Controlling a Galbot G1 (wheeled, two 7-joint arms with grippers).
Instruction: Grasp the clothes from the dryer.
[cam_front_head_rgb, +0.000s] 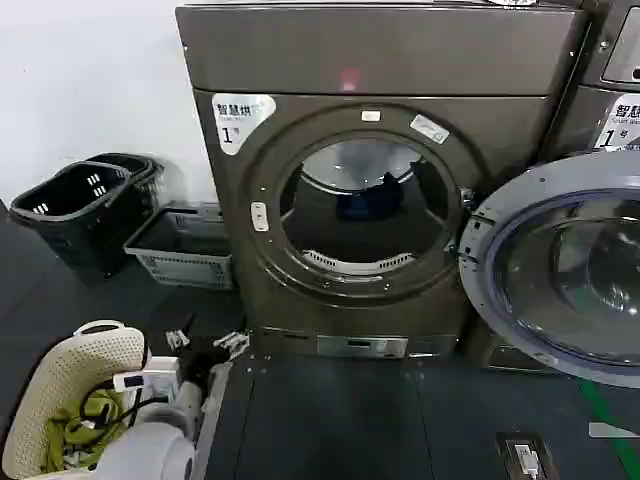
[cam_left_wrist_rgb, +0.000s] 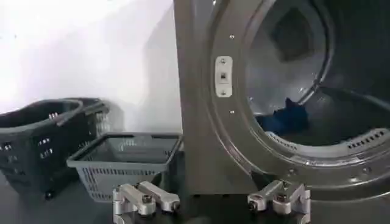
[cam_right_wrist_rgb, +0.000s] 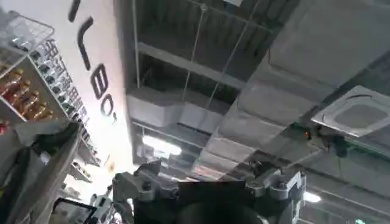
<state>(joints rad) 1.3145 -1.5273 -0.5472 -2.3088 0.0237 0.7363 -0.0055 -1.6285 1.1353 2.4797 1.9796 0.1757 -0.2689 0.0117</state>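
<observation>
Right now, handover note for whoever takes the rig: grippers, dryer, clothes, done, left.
Left gripper: open, empty, low in front of the dryer, outside the drum, facing the porthole's left rim.
Right gripper: parked, pointing up at the ceiling, carrying nothing visible.
Dryer door: swung fully open to the right.
Clothes: a dark blue garment lies at the back of the drum floor, untouched.
Laundry basket with yellow-green items sits by the left arm.
Done: door open, left arm lined up.
Left: reach in, grasp the garment, pull it out.
</observation>
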